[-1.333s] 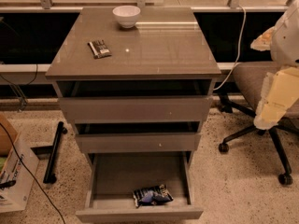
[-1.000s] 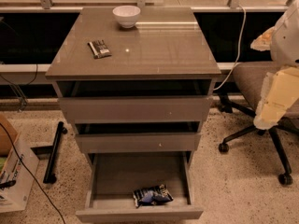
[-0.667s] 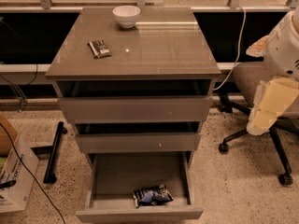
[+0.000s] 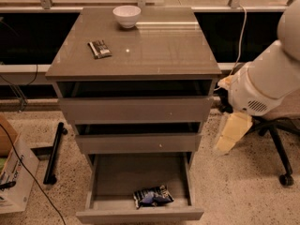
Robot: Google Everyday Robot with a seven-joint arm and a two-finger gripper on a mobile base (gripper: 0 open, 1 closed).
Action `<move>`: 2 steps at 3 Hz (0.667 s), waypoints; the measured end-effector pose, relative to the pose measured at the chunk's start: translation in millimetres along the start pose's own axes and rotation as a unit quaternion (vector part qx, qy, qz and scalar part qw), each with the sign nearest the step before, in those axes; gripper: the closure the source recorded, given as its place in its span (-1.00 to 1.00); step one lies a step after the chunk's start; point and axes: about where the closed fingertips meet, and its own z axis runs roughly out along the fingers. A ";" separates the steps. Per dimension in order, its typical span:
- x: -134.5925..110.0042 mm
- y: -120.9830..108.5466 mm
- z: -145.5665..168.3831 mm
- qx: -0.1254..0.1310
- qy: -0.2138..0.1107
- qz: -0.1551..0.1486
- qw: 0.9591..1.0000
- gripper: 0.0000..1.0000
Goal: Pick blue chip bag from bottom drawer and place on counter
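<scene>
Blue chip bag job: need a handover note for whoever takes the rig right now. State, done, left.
Gripper: hangs outside the drawers, to the right of the middle drawer, well apart from the bag.
Blue chip bag: lies in the open bottom drawer, near its front wall.
Counter: carries a white bowl at the back and a dark striped packet on the left.
Done: bottom drawer is open.
Left: reach in, grasp the bag, lift it out, set it on the counter.

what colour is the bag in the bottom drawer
Bag: dark blue, black, camera view; end effector right of cabinet.
</scene>
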 end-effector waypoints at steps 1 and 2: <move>-6.9 0.8 87.6 -0.041 -0.030 0.002 0.999 -1.00; -6.9 0.8 87.6 -0.041 -0.030 0.002 0.999 -1.00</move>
